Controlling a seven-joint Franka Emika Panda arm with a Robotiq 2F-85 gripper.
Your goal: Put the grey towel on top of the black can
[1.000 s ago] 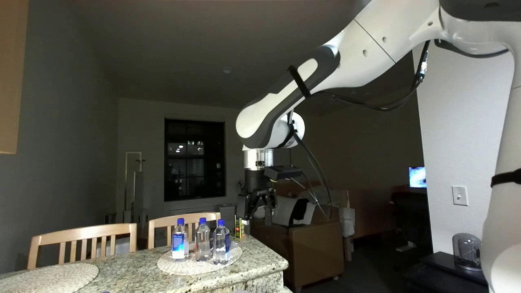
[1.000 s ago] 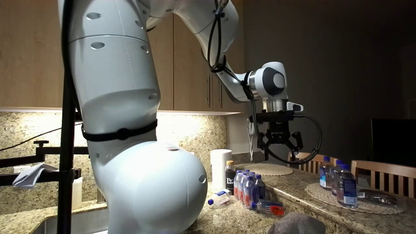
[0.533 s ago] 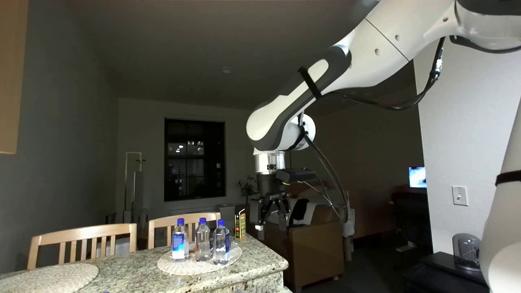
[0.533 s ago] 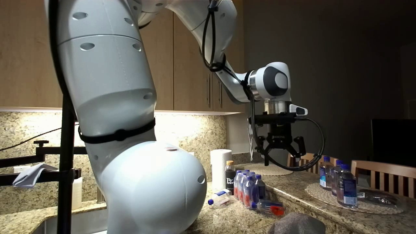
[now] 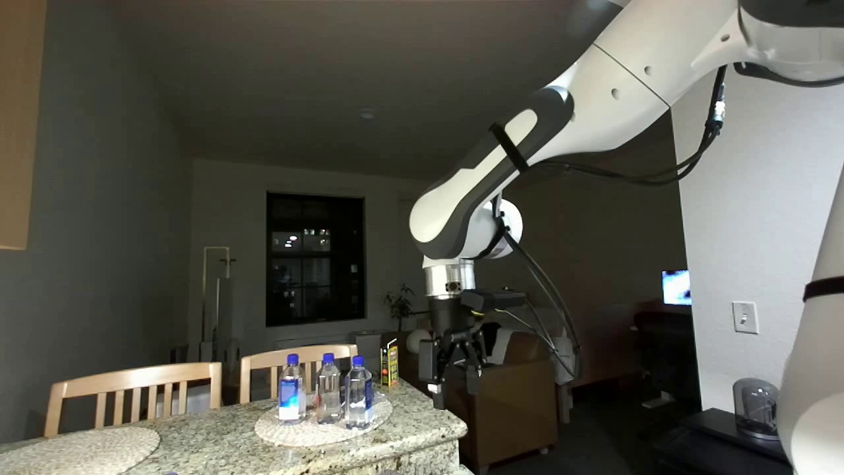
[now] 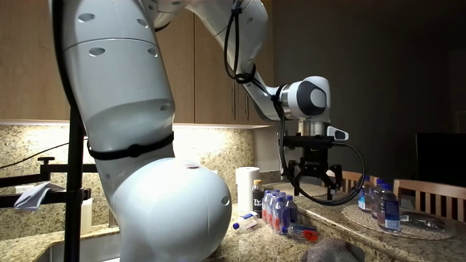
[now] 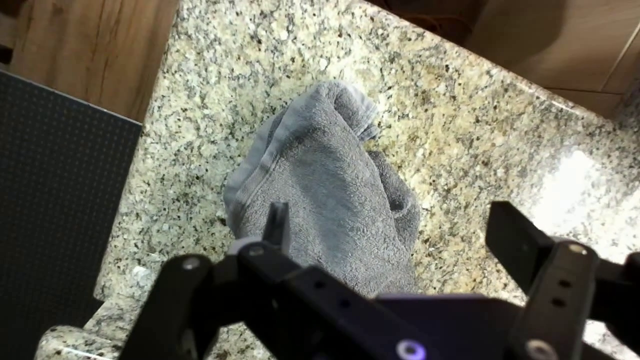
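Grey towel (image 7: 325, 190): we find it crumpled on the granite counter (image 7: 225, 65), between two counter edges in the wrist view.
Gripper (image 7: 389, 222): we see its fingers spread wide and pointing down, apart from the towel; in the wrist view, one finger overlaps the towel's edge.
Lying bottle (image 6: 304, 233): we locate it behind the towel in an exterior view, beside an upright bottle group (image 6: 278, 211).
Dark-labelled bottle (image 6: 257, 200): we note it upright, between that group and a paper roll (image 6: 247, 187).
Raised counter (image 5: 204, 442): we count three bottles (image 5: 328, 399) upright on a woven mat (image 5: 273, 432).
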